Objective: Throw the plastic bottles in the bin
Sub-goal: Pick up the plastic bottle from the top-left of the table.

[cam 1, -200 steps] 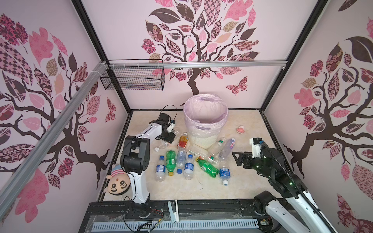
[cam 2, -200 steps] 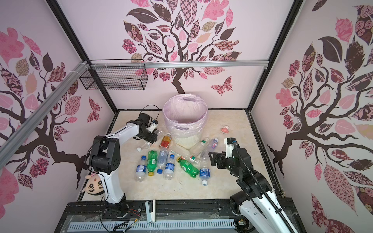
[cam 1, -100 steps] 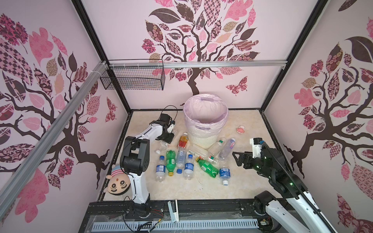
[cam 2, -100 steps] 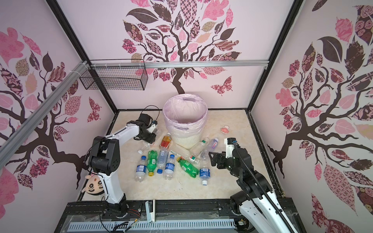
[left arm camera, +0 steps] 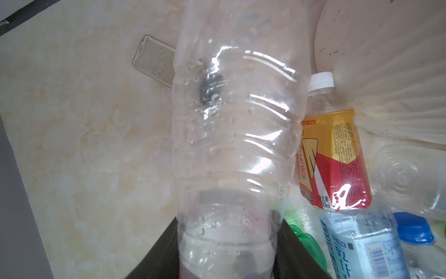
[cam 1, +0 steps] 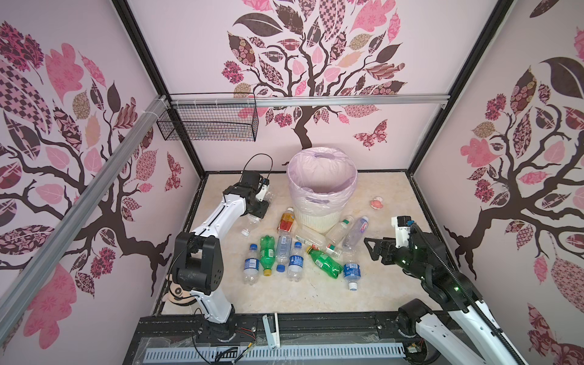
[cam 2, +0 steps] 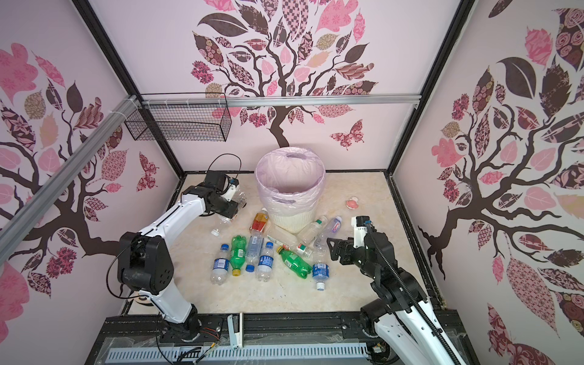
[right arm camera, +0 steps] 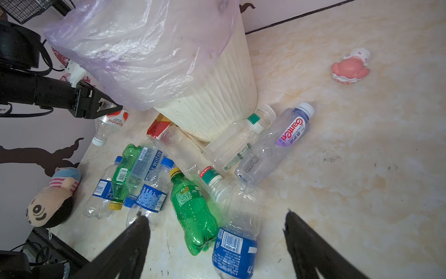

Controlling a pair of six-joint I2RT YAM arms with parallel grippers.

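Entry: bottle clearance, judged to be at the lift-and-drop stage. Top views: the bin [cam 1: 319, 221] stands toward the back of the counter [cam 1: 316, 297], lined with a pink bag [cam 1: 295, 189], and no bottle is visible inside. The bottles [cam 1: 286, 249] lie heaped against the bin's front foot and fan out toward the robot. The left tool [cam 1: 261, 207] sits low, just beside the bin on its left. The right tool [cam 1: 370, 250] hangs in front of the bin to its right, at the heap's edge. Handling note: the bin is far taller than a bottle, so the catch likely needs raising well above the rim, carrying over the middle of the opening, and only then releasing. The loose bag folded over the rim could snag a low pass. Thin clear plastic probably dents and slips, so a firm, steady squeeze suits. Left wrist view: the clear bottle [left arm camera: 236, 145] runs lengthwise out from between the jaws, which press on both its sides, so the left tool is closed on it; it is off the counter. The orange bottle [left arm camera: 335, 159] lies just beside it, near the bin's foot. Right wrist view: the right tool's jaws are spread wide, with nothing between them and touching nothing. The blue-labelled bottle [right arm camera: 235, 248] lies beneath the gap.
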